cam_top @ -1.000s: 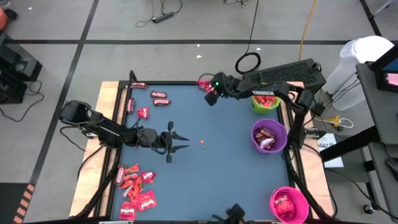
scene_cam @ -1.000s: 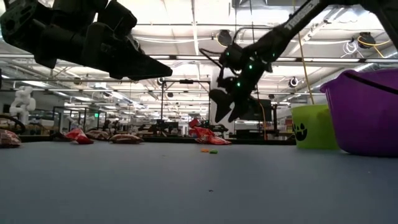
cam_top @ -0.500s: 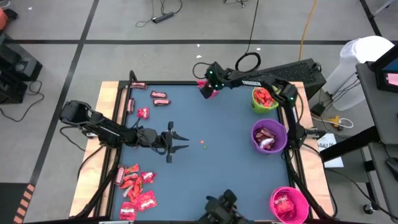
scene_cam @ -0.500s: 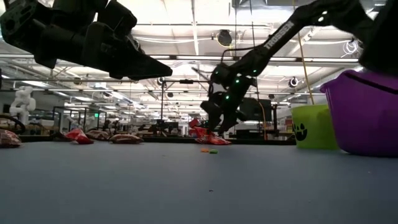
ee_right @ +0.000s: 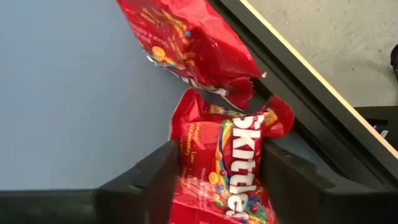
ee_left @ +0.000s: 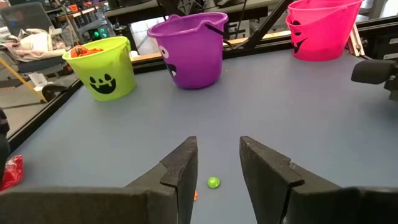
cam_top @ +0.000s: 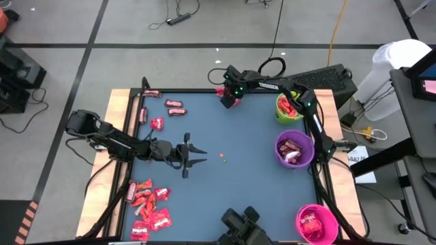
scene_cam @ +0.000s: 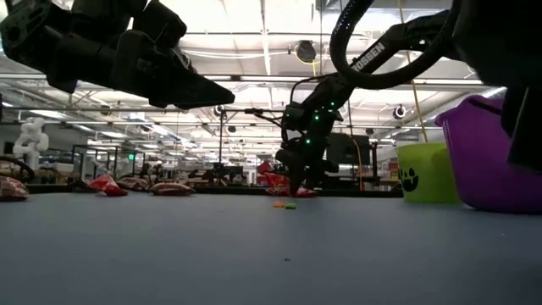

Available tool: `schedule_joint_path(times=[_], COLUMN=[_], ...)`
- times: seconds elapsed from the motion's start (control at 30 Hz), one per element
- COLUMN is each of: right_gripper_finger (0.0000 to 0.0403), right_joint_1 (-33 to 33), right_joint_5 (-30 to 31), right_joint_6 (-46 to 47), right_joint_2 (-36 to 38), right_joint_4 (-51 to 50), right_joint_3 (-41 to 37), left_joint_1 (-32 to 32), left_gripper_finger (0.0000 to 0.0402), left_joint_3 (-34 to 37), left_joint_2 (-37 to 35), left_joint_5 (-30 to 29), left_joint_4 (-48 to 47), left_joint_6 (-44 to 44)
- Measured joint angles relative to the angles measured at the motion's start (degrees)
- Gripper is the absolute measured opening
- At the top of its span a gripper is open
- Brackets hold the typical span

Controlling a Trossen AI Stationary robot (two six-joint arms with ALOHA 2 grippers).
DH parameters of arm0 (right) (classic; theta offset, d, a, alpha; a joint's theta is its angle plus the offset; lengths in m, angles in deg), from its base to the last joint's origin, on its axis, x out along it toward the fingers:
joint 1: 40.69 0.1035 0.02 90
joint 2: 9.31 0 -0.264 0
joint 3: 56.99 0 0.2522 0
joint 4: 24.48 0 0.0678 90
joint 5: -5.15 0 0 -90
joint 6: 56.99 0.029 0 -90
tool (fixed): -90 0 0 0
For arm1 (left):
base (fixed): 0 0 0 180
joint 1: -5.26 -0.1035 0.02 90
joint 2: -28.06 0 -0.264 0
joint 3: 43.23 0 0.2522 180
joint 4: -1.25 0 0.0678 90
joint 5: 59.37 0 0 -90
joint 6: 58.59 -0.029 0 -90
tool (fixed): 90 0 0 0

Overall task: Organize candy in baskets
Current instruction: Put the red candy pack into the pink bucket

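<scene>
Right wrist view only: right end effector (ee_right: 214,186) fingers flank red candy pack (ee_right: 227,165), grip uncertain; left end effector (ee_left: 217,165) open.
</scene>
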Motion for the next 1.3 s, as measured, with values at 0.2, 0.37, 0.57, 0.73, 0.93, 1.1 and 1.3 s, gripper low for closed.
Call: schedule_joint_path(times=[0.2,0.37,0.57,0.73,0.93,1.1,1.3], right_gripper_finger=[0.0100,0.0032,0.0036,0.0055,0.0054,0.0054,0.0054], right_joint_1=[0.2,1.7,6.1,12.0,22.4,32.9,47.1], right_joint_5=[-0.1,0.1,0.1,0.0,0.0,0.0,1.7], right_joint_6=[-2.2,-2.4,-2.5,-0.8,5.3,15.4,30.5], right_joint_2=[0.4,3.6,11.7,20.4,30.6,37.4,41.8], right_joint_4=[-1.5,-2.8,-8.0,-15.0,-22.7,-28.0,-32.3], right_joint_3=[0.0,-0.2,-0.1,-0.1,-0.1,-0.1,-0.1], left_joint_1=[0.0,0.0,0.0,0.0,0.0,0.0,0.0], left_gripper_finger=[0.0128,0.0128,0.0128,0.0128,0.0128,0.0128,0.0128], left_joint_3=[0.0,0.0,0.0,0.0,0.0,0.0,0.0], left_joint_2=[0.0,0.0,0.0,0.0,0.0,0.0,0.0], left_joint_5=[0.0,0.0,0.1,0.1,0.3,0.3,0.3], left_joint_4=[0.0,0.0,0.0,0.0,0.0,0.1,0.1], left_joint_6=[0.0,0.0,0.0,0.0,0.0,-0.1,-0.1])
